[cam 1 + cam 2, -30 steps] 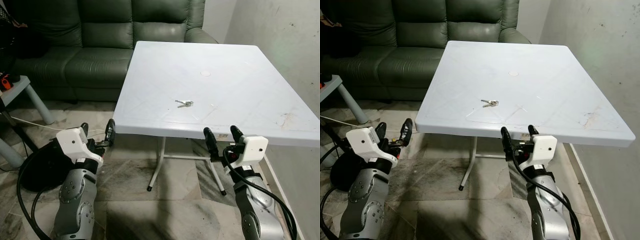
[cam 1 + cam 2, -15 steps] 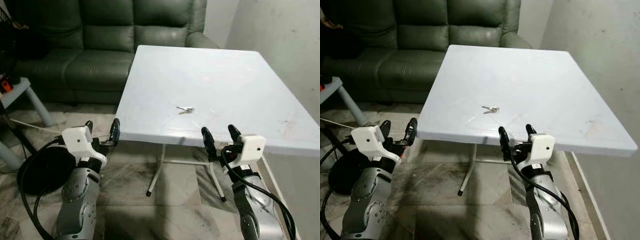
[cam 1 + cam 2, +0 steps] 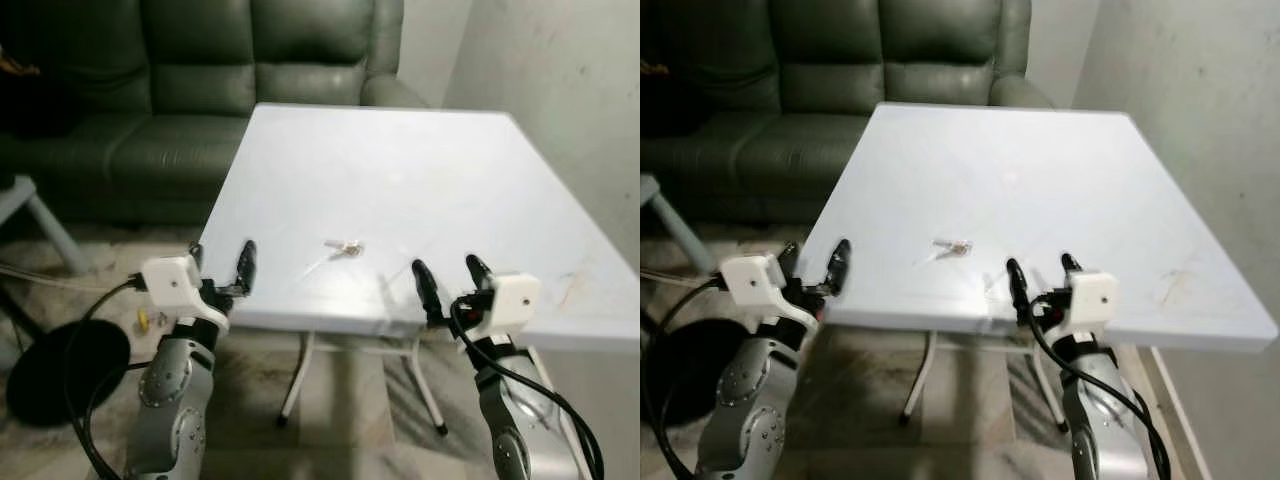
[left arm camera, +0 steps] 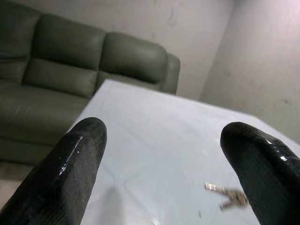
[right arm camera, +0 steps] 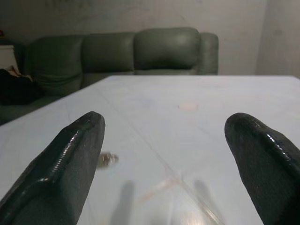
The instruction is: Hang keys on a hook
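**Keys lie on the counter between two spread grippers**

The left gripper [image 3: 222,262] hovers at the white counter's [image 3: 430,170] near left edge, fingers apart. Ahead of it and to its right lie the keys [image 3: 345,246]. The right gripper [image 3: 447,279] hovers over the near edge, fingers apart, keys ahead to its left. A green sofa [image 3: 200,90] stands beyond.

A small bunch of silvery metal keys [image 3: 345,246] lies flat on the white plastic worktop [image 3: 440,170], near its front edge and a little left of that edge's middle. The keys fan out slightly from one joined end; nothing touches them.
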{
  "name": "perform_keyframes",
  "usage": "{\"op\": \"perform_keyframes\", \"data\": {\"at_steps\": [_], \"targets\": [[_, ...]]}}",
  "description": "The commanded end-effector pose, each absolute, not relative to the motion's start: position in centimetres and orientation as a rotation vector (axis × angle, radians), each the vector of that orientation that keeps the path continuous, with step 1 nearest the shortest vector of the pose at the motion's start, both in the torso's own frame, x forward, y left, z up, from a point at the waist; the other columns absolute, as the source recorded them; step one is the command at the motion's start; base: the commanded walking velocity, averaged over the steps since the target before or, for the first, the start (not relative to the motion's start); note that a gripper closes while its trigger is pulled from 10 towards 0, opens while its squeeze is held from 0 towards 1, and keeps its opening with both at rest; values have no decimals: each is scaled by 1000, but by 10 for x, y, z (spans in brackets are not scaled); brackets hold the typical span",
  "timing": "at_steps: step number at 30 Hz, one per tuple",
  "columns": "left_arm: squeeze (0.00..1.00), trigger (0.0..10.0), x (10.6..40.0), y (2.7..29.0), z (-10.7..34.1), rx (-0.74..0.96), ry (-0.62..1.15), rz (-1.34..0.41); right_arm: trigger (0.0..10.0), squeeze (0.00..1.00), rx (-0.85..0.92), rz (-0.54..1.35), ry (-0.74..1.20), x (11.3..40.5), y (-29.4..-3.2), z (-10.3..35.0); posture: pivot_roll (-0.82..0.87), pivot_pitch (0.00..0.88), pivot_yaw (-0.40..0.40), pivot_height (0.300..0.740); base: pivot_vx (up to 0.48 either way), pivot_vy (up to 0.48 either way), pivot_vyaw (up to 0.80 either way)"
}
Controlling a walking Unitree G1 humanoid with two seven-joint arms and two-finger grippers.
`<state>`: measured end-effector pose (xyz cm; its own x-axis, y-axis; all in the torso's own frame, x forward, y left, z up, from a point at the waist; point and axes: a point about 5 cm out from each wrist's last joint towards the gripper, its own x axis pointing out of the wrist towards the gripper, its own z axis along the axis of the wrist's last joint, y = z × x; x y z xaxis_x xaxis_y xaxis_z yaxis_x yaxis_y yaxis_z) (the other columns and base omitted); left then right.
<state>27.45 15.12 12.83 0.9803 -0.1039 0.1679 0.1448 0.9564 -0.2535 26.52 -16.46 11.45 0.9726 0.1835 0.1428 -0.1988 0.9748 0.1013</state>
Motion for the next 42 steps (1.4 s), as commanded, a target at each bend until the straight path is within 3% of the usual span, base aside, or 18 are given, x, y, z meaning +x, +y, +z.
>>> {"op": "perform_keyframes", "data": {"at_steps": [1, 8, 18, 35, 42], "targets": [[0, 10000, 273, 159, 130, -247, -159, -104, 10000, 0, 122, 216, -153, 267, -157, 120, 22, 0, -29, 736, 375, 0, 0], [0, 10000, 273, 157, 130, -253, -159, -102, 10000, 0, 116, 229, -151, 267, -155, 121, 23, 0, -31, 736, 359, 0, 0], [0, 10000, 271, 151, 131, -229, -168, -115, 10000, 0, 55, 259, -142, 268, -154, 120, 26, 0, -34, 736, 0, 0, 0], [0, 10000, 271, 148, 129, -228, -161, -130, 10000, 0, 26, 280, -130, 269, -152, 118, 24, 0, -37, 736, 0, 0, 764], [0, 10000, 272, 146, 128, -229, -156, -134, 10000, 0, 45, 277, -122, 269, -152, 118, 23, 0, -37, 736, 0, 0, 72]]}}
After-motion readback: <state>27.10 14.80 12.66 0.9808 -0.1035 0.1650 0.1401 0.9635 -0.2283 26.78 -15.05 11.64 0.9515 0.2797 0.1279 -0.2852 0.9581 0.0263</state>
